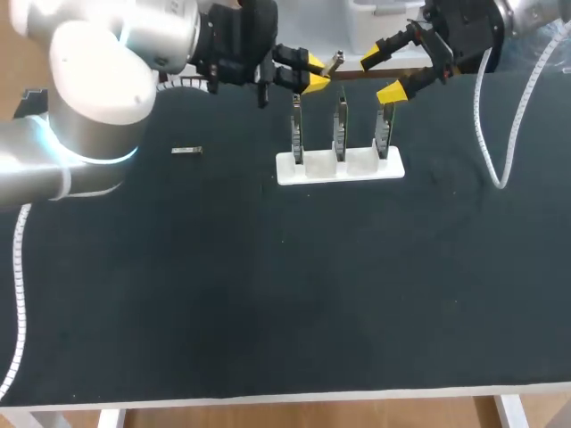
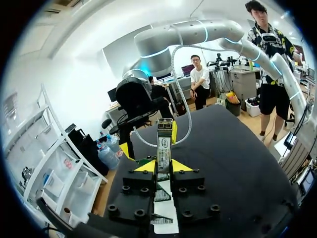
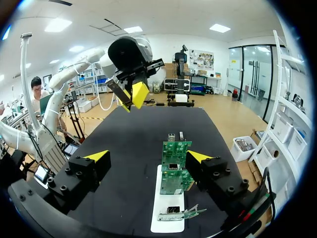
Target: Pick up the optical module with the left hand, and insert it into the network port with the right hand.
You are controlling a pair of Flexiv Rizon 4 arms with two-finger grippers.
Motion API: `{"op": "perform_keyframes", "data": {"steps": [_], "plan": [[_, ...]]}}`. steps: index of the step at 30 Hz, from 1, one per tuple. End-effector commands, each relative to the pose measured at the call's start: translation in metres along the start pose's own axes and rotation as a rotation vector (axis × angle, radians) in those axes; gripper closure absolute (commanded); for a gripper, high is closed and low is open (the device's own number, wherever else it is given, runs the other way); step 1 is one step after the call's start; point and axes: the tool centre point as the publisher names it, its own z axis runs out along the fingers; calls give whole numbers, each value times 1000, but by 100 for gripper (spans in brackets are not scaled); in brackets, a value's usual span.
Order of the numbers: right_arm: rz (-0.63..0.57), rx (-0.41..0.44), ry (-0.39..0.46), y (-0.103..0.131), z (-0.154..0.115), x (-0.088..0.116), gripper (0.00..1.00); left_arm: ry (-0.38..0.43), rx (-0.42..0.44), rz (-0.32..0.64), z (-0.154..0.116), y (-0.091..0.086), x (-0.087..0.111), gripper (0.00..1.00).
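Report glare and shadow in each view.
Head view: the left arm glares white, and the dark table swallows shadows. Left wrist view: the optical module in the left tool is evenly lit. Right wrist view: the circuit boards show no glare.

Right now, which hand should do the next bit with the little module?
Probably the right hand: it is open, empty and close beside the optical module, which the left hand holds pinched above the boards.

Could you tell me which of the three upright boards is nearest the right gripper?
The end board on the right arm's side of the white holder; the right gripper hangs close over it, and the other two stand farther off.
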Motion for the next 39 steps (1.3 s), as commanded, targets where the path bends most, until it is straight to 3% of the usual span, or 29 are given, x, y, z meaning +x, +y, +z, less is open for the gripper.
{"op": "perform_keyframes", "data": {"steps": [1,7,36,39], "plan": [[0,3,1,1,0,0,0,-25,-7,-3,10,-2,2,100],[0,3,1,1,0,0,0,-56,-4,-2,20,-6,-2,100],[0,3,1,1,0,0,0,-47,6,14,19,-7,-3,100],[0,3,1,1,0,0,0,-100,85,-6,32,-12,-1,100]]}}
